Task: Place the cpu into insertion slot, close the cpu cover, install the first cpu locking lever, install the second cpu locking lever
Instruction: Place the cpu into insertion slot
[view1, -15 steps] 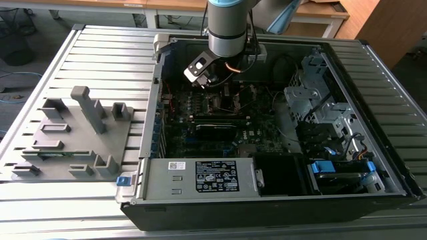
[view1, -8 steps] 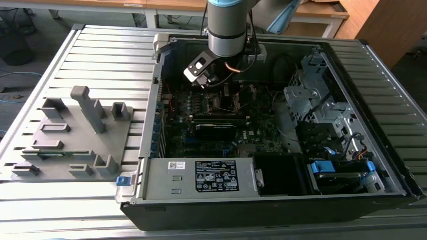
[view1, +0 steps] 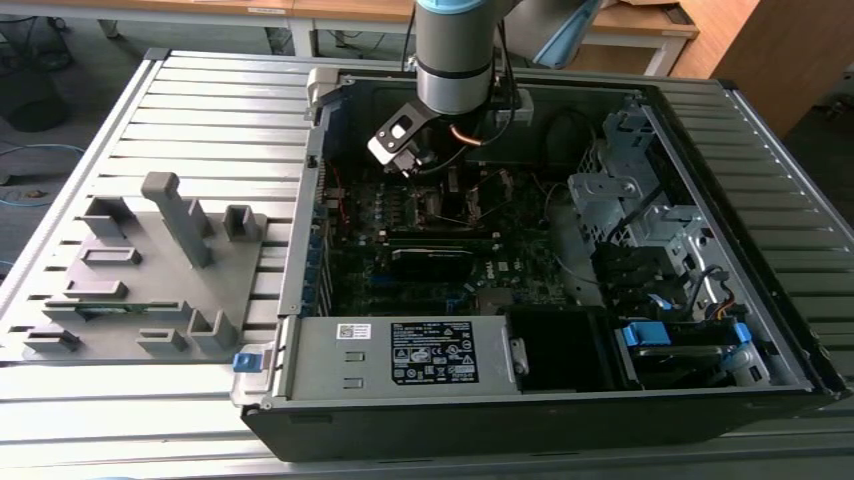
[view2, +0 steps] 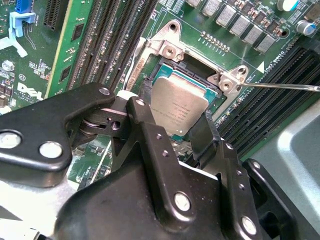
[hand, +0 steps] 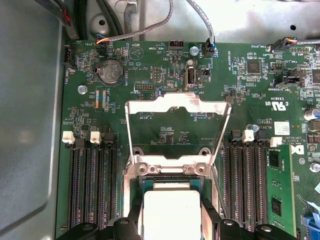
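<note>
The cpu (view2: 181, 100) (hand: 170, 207), a flat square chip with a dull metallic top, lies in or just over the insertion slot (view2: 165, 68) (hand: 169, 172), a dark socket with a silvery rim. My gripper (view2: 176, 105) (hand: 171, 214) (view1: 447, 195) reaches down into the open computer case, its black fingers (view2: 146, 107) pressed against two opposite edges of the chip. The cpu cover (hand: 180, 103), a thin silvery frame with a square window, stands swung up on its hinge behind the socket. A thin wire locking lever (view2: 282, 86) sticks out free beside the socket.
Rows of black memory slots (hand: 95, 185) flank the socket on both sides. Cables (hand: 200, 20) and a coin battery (hand: 111, 72) lie beyond the cover. A metal drive cage (view1: 627, 200) and a power supply (view1: 400, 355) crowd the case. A grey fixture plate (view1: 134, 270) lies at the exterior view's left.
</note>
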